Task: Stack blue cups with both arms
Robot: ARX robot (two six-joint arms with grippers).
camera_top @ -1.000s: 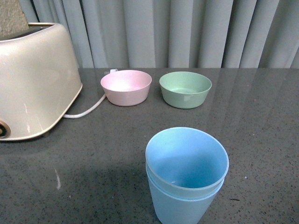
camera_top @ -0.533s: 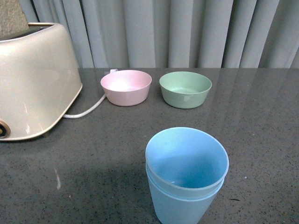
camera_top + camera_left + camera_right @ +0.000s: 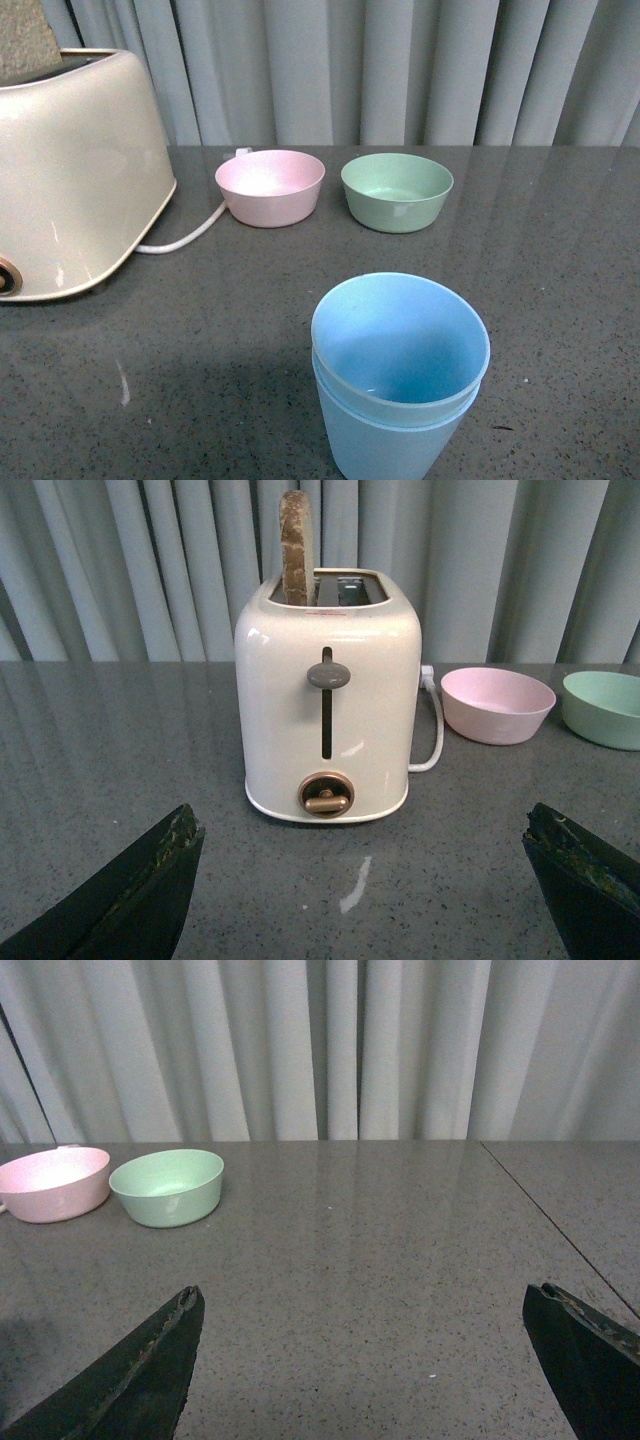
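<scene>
Standing nested, the blue cups (image 3: 400, 375) have not moved; both the left gripper (image 3: 365, 880) and right gripper (image 3: 365, 1360) hang wide open, empty, cups outside either's reach: stacking looks finished.

Kitchen-like tabletop setup: cream toaster (image 3: 328, 715) holding bread (image 3: 296, 548) on dark speckled stone counter (image 3: 200, 300), bowls at twelve o'clock, grey curtain (image 3: 400, 70) behind.

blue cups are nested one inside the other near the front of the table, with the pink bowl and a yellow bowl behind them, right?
One detail is off: the bowl beside the pink bowl is green, not yellow, as the front view shows. The rest holds: the blue cups sit nested one inside the other near the front of the table, with both bowls behind them.
</scene>
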